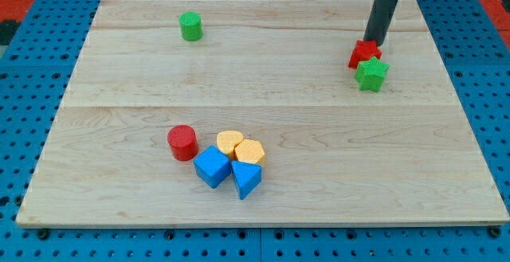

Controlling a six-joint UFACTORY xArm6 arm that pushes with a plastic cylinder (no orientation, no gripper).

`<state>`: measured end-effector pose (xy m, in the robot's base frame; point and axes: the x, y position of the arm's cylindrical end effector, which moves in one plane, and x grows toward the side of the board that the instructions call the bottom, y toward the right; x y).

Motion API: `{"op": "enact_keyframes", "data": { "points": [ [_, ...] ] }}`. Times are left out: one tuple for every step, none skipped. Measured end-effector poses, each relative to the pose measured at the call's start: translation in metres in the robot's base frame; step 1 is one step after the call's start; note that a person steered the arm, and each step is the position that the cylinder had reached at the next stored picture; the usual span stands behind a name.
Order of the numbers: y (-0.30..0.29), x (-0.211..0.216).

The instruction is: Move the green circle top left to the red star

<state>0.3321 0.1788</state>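
Your straight dark rod comes down from the view's top right, and my tip [374,42] sits right at the upper edge of the red star-shaped block [362,53], touching it or all but touching it. There is no pincer on this arm, so you have no wide or narrow state to read; the rod simply ends in that tip.

Look at the green star-shaped block [372,74]: it lies just below and slightly to the right of the red star, the two pressed together. The small green cylinder, your green circle [190,26], stands alone near the view's top left of the pale wooden desk [319,158], well apart from the red star and from my tip.

Toward the view's lower middle you see a tight cluster. The red cylinder block [182,142] is at its left. Just right of it sit two yellow blocks, a rounded one [229,142] and a hexagonal one [250,151], touching each other. Below them lie a blue cube-like block [212,166] and a blue triangular block [246,179], side by side against the yellow pair
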Motion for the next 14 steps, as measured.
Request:
{"op": "enact_keyframes", "data": {
  "points": [
    [-0.040, -0.004],
    [-0.119, -0.067],
    [-0.216, -0.117],
    [-0.320, -0.112],
    [-0.305, -0.067],
    [-0.209, -0.060],
    [-0.193, -0.055],
    [-0.246, -0.061],
    [-0.219, -0.025],
    [-0.124, -0.011],
    [-0.097, -0.002],
    [-0.121, -0.006],
    [-0.190, 0.022],
    [-0.114, 0.035]
  ]
}}
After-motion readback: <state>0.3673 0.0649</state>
